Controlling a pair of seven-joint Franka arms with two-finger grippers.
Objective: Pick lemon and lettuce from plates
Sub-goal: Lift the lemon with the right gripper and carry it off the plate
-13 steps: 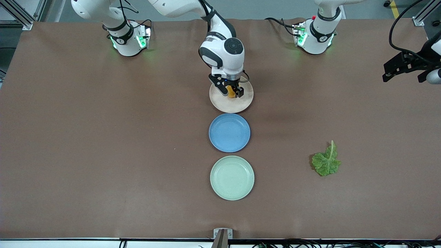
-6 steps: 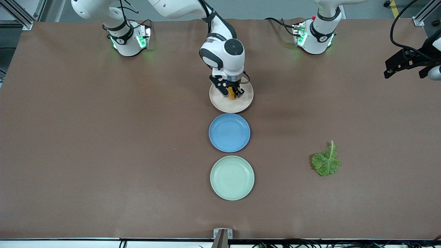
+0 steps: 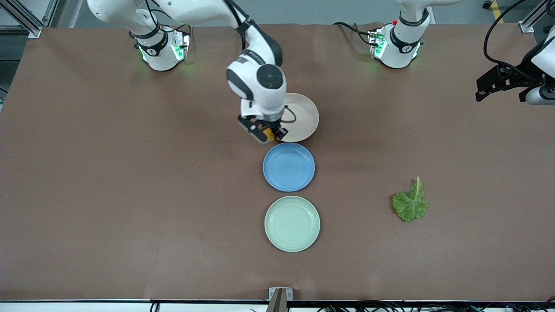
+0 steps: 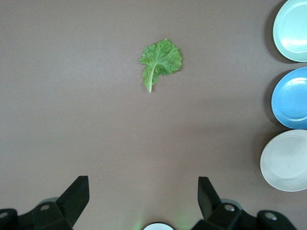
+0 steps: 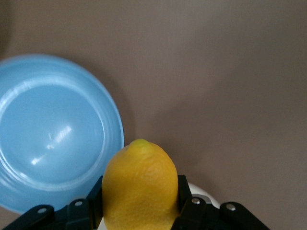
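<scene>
The yellow lemon (image 3: pixel 271 134) (image 5: pixel 139 187) is clamped between the fingers of my right gripper (image 3: pixel 267 132) (image 5: pixel 139 199), which is shut on it. It hangs over the edge of the beige-pink plate (image 3: pixel 304 116), just above the gap to the blue plate (image 3: pixel 288 167) (image 5: pixel 53 134). The beige-pink plate holds nothing, and so does the mint green plate (image 3: pixel 292 223). The lettuce (image 3: pixel 410 203) (image 4: pixel 160 60), a crinkled green leaf, lies flat on the bare table toward the left arm's end. My left gripper (image 3: pixel 498 82) (image 4: pixel 144 191) hangs open and high over that end of the table, holding nothing.
The three plates stand in a row down the middle of the brown table (image 3: pixel 130 195), the blue one between the other two. The left wrist view shows them as well: mint plate (image 4: pixel 292 28), blue plate (image 4: pixel 292 98), beige plate (image 4: pixel 285 160).
My right gripper closed on the lemon, lifted it off the beige-pink plate and carried it toward the right arm's end, over the plate's edge. The left gripper shifted slightly.
</scene>
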